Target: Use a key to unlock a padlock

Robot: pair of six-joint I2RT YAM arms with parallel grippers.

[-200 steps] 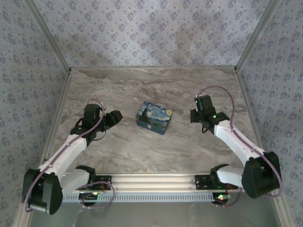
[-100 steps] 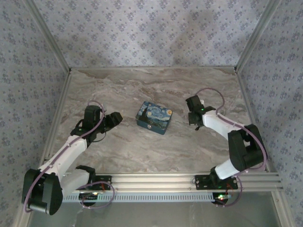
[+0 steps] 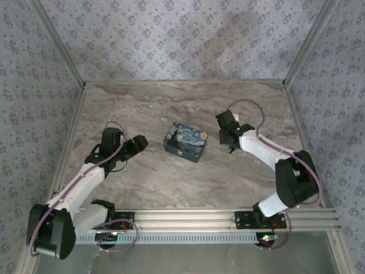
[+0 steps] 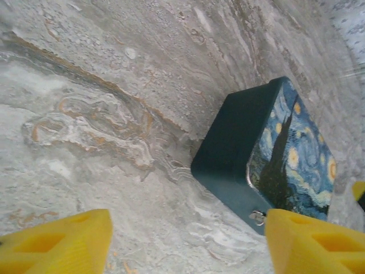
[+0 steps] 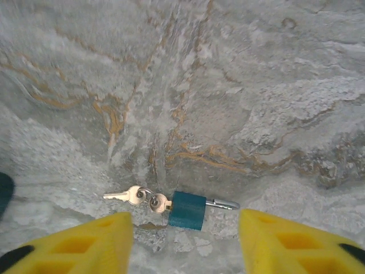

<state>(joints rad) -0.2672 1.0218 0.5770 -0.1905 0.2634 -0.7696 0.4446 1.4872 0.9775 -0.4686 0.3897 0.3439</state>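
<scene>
Yellow fingers (image 5: pixel 85 245) of the right claw (image 5: pixel 186 228) stand spread wide over the marble table (image 5: pixel 256 85). The teal padlock (image 5: pixel 187 209) and its ringed key (image 5: pixel 126 196) lie between the tips, untouched. The left claw (image 4: pixel 187 228) gapes too, near the painted box (image 4: pixel 268 148).

- No text, label, brand, number or sign can be read in any of the views.
- The painted box (image 4: pixel 288 154), at the right of the left wrist view, is covered on its lid by blue swirls and yellow stars. No lettering is made out there.
- The teal padlock (image 5: pixel 186 210) and the keys (image 5: pixel 130 195), at the lower middle of the right wrist view, are seen too small and too soft for any stamping to be read.
</scene>
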